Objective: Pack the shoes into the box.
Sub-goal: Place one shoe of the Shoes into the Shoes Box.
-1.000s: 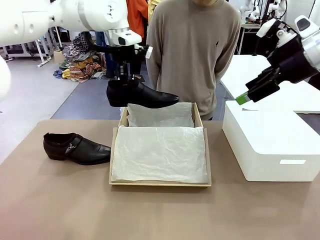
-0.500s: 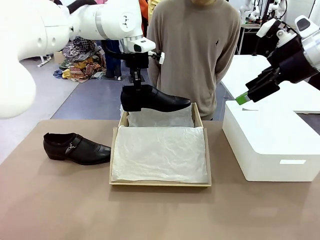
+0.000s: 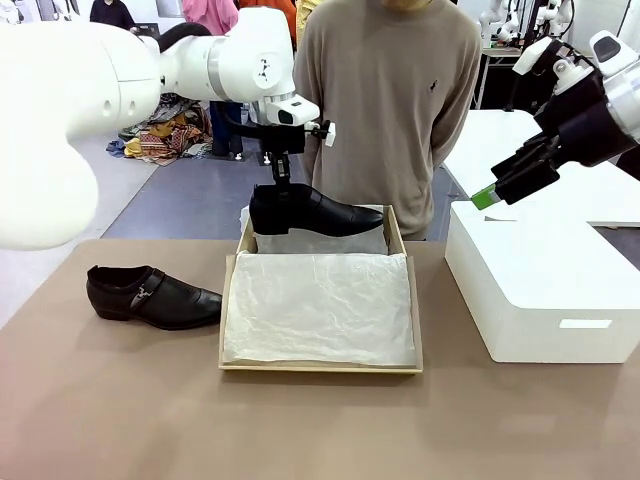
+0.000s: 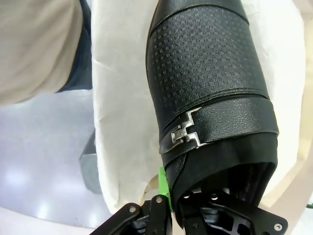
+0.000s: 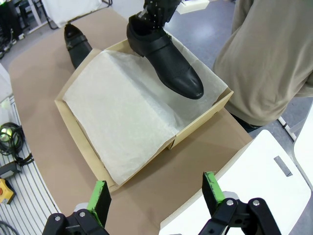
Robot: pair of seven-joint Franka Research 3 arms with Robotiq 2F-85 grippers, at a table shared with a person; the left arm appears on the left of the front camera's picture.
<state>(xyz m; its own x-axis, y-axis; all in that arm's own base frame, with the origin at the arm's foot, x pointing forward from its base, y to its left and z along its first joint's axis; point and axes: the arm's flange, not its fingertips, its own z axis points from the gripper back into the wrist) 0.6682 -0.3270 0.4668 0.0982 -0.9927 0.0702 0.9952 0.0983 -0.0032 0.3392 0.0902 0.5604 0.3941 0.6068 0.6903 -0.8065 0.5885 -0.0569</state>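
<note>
Left hand (image 3: 281, 190) clamped on heel collar of shoe (image 3: 315, 213), hung just above far end of box (image 3: 229, 300). Other shoe (image 3: 152, 296) lay on counter (image 3: 100, 400), left of box. Right hand (image 5: 155, 196) apart, empty. Risks: thin edge grip, so shoe could pivot or slip; toe might catch box wall; loose tissue (image 3: 320, 305) might bunch underneath.

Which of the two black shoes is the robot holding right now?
The glossy black leather shoe over the far end of the tan cardboard box, clamped at its heel by the left gripper. Its twin lies on the table left of the box.
</note>
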